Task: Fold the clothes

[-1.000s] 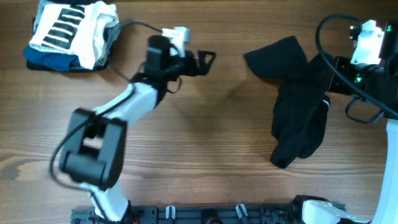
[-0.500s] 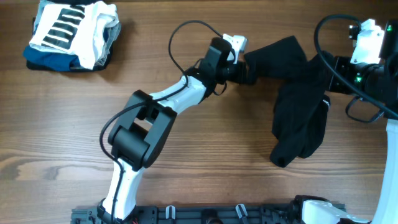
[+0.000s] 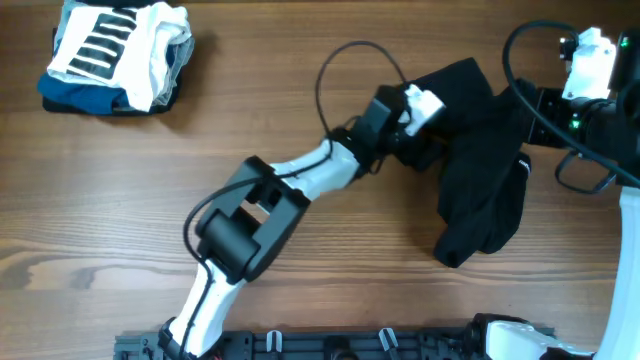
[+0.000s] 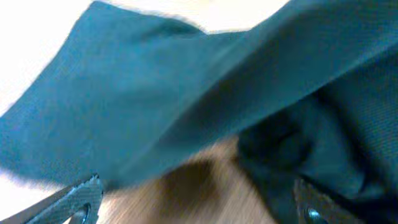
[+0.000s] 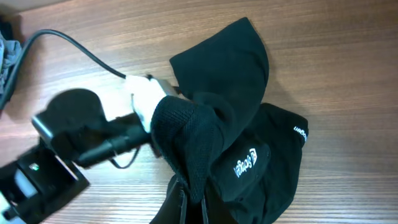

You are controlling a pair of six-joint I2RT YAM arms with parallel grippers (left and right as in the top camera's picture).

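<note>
The clothes (image 3: 485,190) are seen in the right part of the overhead view as a crumpled black garment. Its long axis runs nearly up and down the frame: one broad end points to the upper middle, and a narrower end trails to the lower right. In the right wrist view the clothes (image 5: 230,124) are raised into a ridge toward the bottom edge, and white lettering (image 5: 245,163) is shown on a lower fold.

The left gripper (image 3: 428,150) is laid against the garment's upper left edge. In the left wrist view the left gripper (image 4: 196,205) is spread wide, with one tip at the lower left and one at the lower right. The cloth (image 4: 186,93) hangs just ahead of the tips and nothing is pinched; bare wood is seen between them. The right gripper (image 3: 520,110) is met at the garment's upper right side. In its own view the right gripper (image 5: 189,199) is clenched on the raised fold, though the fingers are largely hidden by fabric.

The table (image 3: 90,200) is bare wood across the middle and lower left. A folded pile (image 3: 115,55) of white, black-striped and blue cloth is kept at the upper left, well apart from the clothes. The garment's right side is held up at the right gripper's tips, with bare wood between it and the frame edge.
</note>
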